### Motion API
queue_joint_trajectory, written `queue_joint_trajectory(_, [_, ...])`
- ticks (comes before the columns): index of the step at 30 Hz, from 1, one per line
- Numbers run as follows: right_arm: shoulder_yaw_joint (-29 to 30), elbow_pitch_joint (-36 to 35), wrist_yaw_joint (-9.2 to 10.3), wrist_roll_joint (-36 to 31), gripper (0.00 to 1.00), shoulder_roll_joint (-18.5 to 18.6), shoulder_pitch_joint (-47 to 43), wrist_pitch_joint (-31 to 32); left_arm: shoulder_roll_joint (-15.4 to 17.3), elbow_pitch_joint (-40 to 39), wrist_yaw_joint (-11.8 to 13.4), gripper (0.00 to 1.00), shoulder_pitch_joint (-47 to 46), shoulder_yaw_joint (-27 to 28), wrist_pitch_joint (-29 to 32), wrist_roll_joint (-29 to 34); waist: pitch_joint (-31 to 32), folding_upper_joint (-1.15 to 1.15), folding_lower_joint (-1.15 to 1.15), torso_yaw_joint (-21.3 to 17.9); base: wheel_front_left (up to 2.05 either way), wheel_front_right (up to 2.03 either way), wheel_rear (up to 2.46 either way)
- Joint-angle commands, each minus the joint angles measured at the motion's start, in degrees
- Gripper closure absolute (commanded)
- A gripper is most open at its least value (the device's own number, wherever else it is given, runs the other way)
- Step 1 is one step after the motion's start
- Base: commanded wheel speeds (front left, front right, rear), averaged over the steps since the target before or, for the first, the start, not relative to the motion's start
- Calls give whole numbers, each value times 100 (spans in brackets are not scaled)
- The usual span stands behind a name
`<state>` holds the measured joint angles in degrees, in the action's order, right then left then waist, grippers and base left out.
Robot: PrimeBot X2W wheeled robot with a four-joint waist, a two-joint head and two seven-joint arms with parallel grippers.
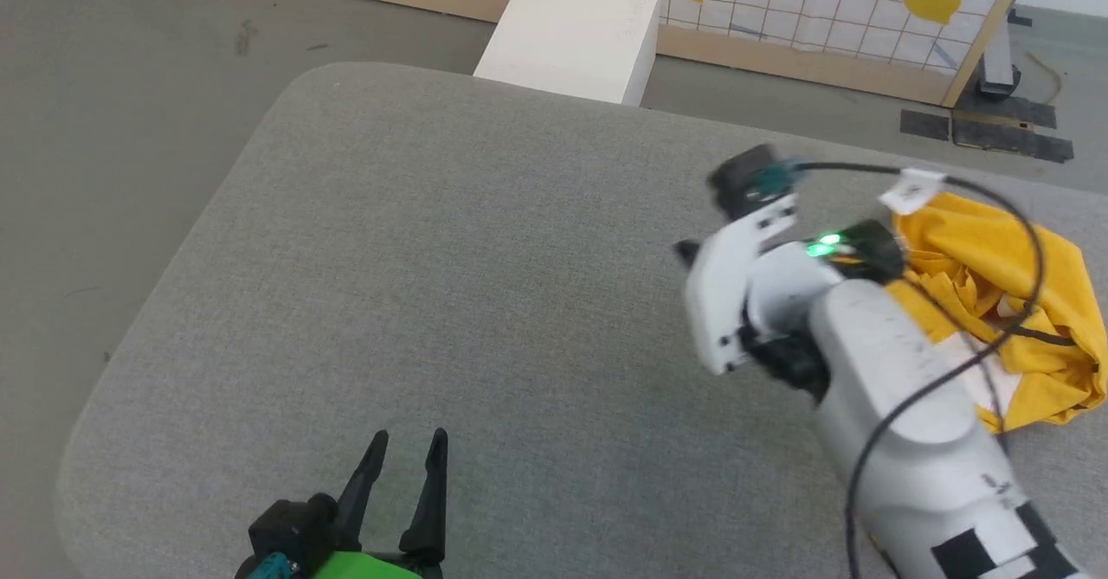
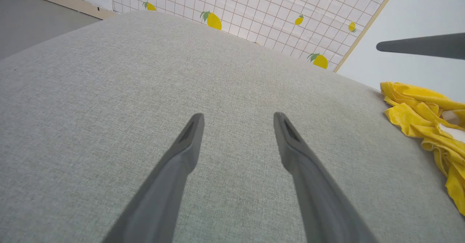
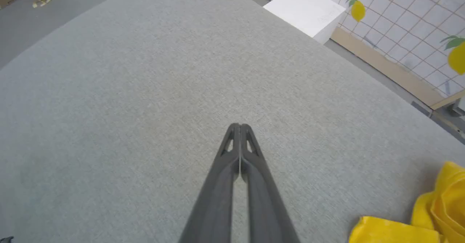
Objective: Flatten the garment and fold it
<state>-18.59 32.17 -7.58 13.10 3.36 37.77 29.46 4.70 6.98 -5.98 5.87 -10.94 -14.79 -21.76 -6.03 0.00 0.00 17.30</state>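
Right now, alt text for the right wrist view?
The right gripper, shut on nothing, points across a grey fabric surface. The crumpled yellow garment lies at lower right, apart from it; a white box stands beyond.

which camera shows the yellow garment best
The head view: it shows most of the garment, a crumpled heap at the right edge of the table, though the right arm hides part. The left wrist view catches one rumpled side at its right border. The right wrist view has a corner of it, bottom right.

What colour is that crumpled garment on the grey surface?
Mustard yellow with white patches; the garment shows best in the head view.
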Motion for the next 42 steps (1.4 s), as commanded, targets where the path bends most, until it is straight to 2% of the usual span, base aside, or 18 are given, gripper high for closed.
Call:
queue_joint_trajectory(1, [-138,-16,9,197,100,12,51,11,-32,-19,-1,0,-39,-8,-21,-16,-36,0,0,38,0,0,0])
queue_joint_trajectory(2, [-214,-31,9,306,99,0,72,-14,-34,-35,-4,0,-44,-10,-21,-23,-51,0,0,62,0,0,0])
queue_joint_trajectory(3, [-243,-35,9,348,71,-5,95,-54,-34,-45,-6,0,-43,-10,-21,-26,-63,0,0,78,0,0,0])
queue_joint_trajectory(4, [-259,-33,9,353,57,-7,119,-113,-34,-51,-6,0,-39,1,-21,-31,-71,0,0,89,0,0,0])
queue_joint_trajectory(6, [-223,8,9,329,1,21,154,-253,-25,-57,-4,0,-18,31,-21,-38,-85,0,0,105,0,0,0])
queue_joint_trajectory(7, [-184,42,9,311,0,51,164,-308,-17,-57,-3,0,-5,46,-21,-37,-87,0,0,106,0,0,0])
queue_joint_trajectory(12, [55,101,9,235,0,166,200,-449,-15,-79,16,0,36,110,-21,-43,-102,0,0,10,0,0,0])
queue_joint_trajectory(16, [373,88,9,46,0,398,139,-293,-30,-99,7,0,12,89,-21,-50,-128,0,0,-88,0,0,0])
queue_joint_trajectory(20, [834,11,9,-408,0,806,-64,-28,-47,-94,-14,0,-11,38,-21,-75,-195,0,0,-138,0,0,0])
queue_joint_trajectory(24, [1456,-11,9,-785,0,963,-400,203,-48,-80,-38,0,-45,20,-21,-102,-294,0,0,-125,0,0,0])
queue_joint_trajectory(29, [1950,16,9,-1097,0,793,-794,520,-11,-55,-68,0,-133,26,-21,-130,-440,0,0,-36,0,0,0])
queue_joint_trajectory(38, [2077,58,9,-1338,0,546,-955,861,42,-5,-108,0,-282,-2,-21,-187,-640,0,0,114,0,0,0])
queue_joint_trajectory(39, [2126,91,9,-1383,6,540,-953,896,45,4,-111,0,-294,-8,-21,-193,-648,0,0,127,0,0,0])
queue_joint_trajectory(40, [2201,112,9,-1464,60,536,-943,907,45,13,-115,0,-309,-14,-21,-200,-661,0,0,142,0,0,0])
queue_joint_trajectory(41, [2248,124,9,-1542,100,535,-929,903,44,20,-117,0,-322,-17,-21,-203,-670,0,0,154,0,0,0])
queue_joint_trajectory(42, [2281,149,9,-1623,100,531,-913,927,40,29,-119,0,-337,-18,-21,-209,-672,0,0,166,0,0,0])
